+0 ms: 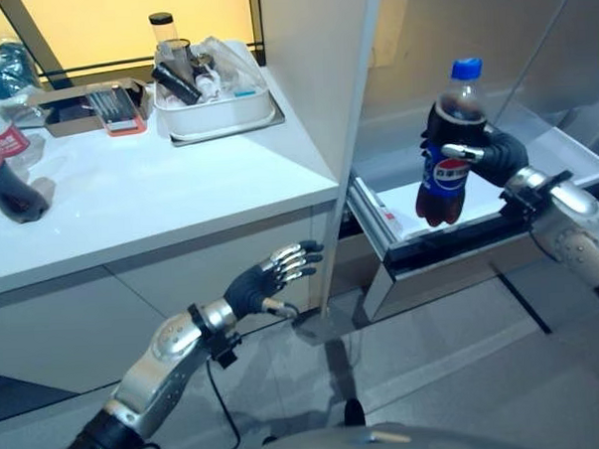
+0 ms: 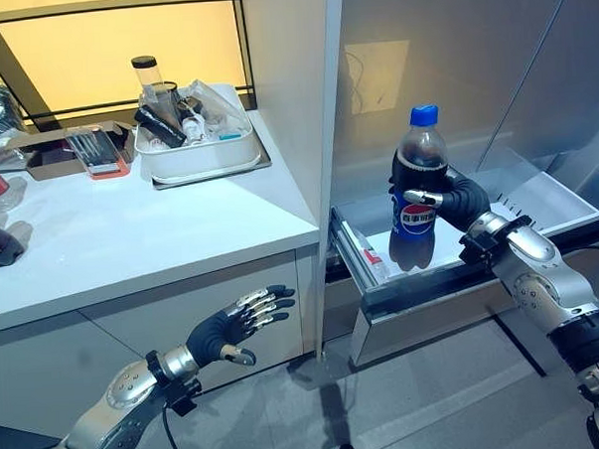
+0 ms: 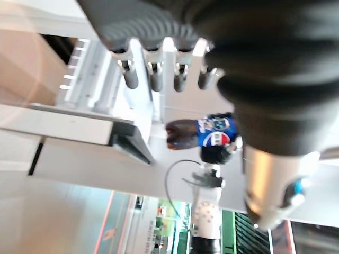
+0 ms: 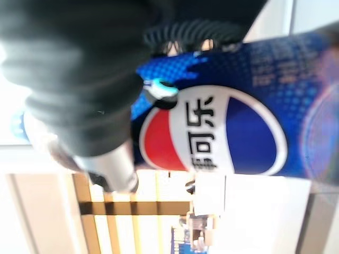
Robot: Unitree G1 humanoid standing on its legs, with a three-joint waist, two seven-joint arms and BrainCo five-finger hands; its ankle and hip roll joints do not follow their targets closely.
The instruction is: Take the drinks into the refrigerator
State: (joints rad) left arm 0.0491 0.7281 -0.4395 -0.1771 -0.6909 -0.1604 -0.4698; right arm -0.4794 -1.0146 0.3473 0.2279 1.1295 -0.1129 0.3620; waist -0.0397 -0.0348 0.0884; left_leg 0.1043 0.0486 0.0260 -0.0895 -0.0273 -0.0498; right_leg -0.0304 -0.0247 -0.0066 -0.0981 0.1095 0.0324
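My right hand (image 1: 495, 154) is shut on a dark cola bottle (image 1: 447, 148) with a blue cap and blue label, holding it upright above the open refrigerator drawer (image 1: 449, 240). The same bottle (image 2: 418, 180) hangs well above the drawer's white floor, and its label (image 4: 233, 132) sits close against my right palm. My left hand (image 1: 272, 280) is open and holds nothing, low in front of the white counter (image 1: 159, 201). Two more bottles with red labels (image 1: 0, 158) rest at the counter's far left edge.
A white tub (image 1: 214, 94) of bottles and bags stands on a tray at the counter's back. A flat box with a red-edged device (image 1: 111, 108) lies beside it. The refrigerator's side wall (image 1: 318, 75) rises between the counter and the drawer.
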